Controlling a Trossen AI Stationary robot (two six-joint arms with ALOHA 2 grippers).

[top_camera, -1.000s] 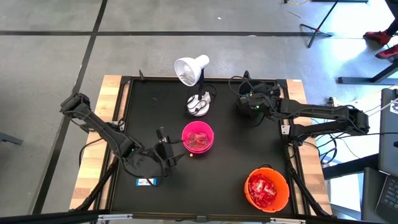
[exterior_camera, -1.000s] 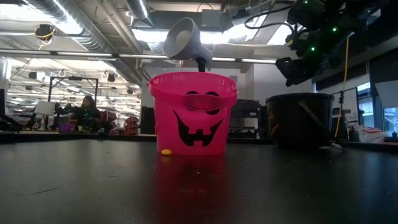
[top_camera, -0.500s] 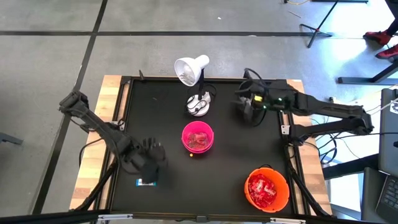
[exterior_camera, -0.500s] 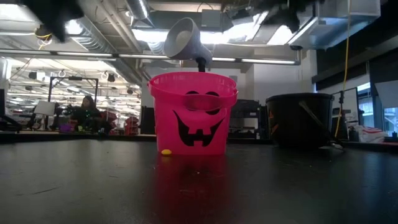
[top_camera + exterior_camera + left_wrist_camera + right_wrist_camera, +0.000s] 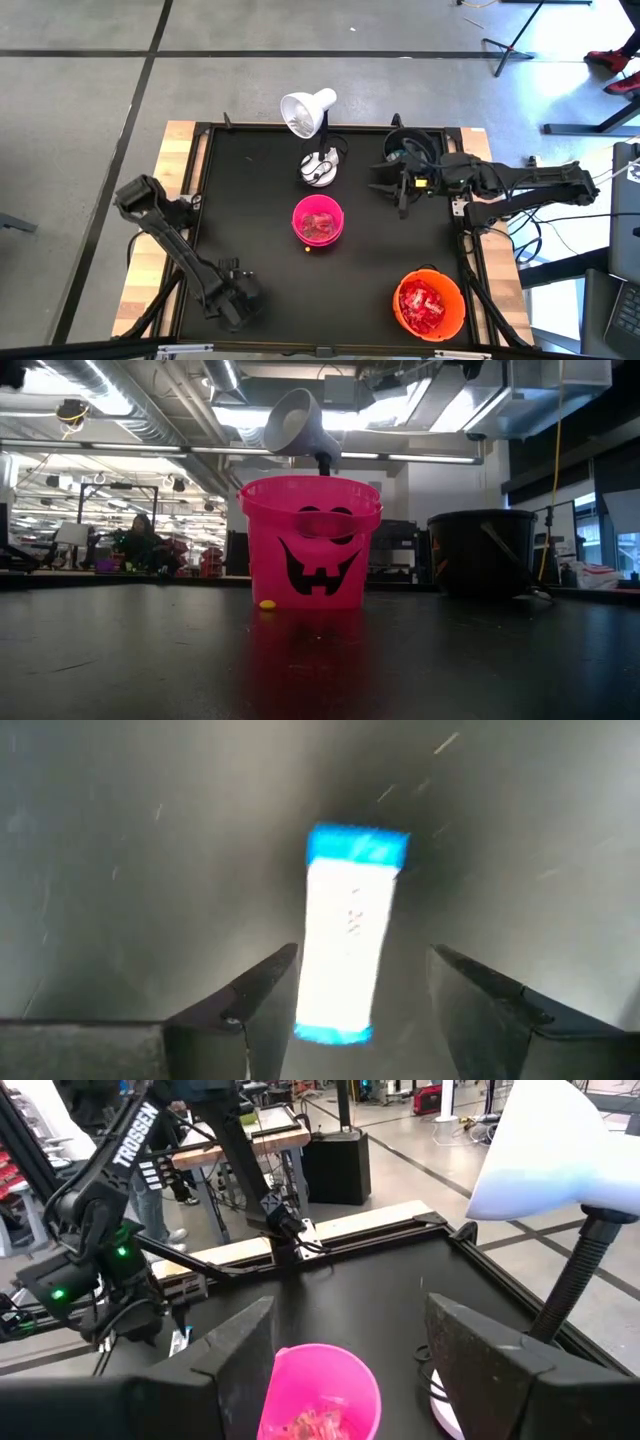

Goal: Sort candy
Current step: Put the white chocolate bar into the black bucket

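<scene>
One white-and-blue bar [image 5: 351,935] near the table's [image 5: 380,250] front-left corner — left gripper [image 5: 365,1005] now down over it, jaws spread; right gripper [image 5: 350,1350] just released, back-right — pickup next.

Left gripper [image 5: 237,302] low at the table's front-left corner; right gripper [image 5: 392,187] by the black bucket [image 5: 408,148] (pink bucket [image 5: 318,220] holds red candy [image 5: 317,224])

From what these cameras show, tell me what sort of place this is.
Probably a robotics lab or workshop: exposed ceiling ducts overhead, a bare concrete floor around the black table, and work benches with equipment behind.
</scene>
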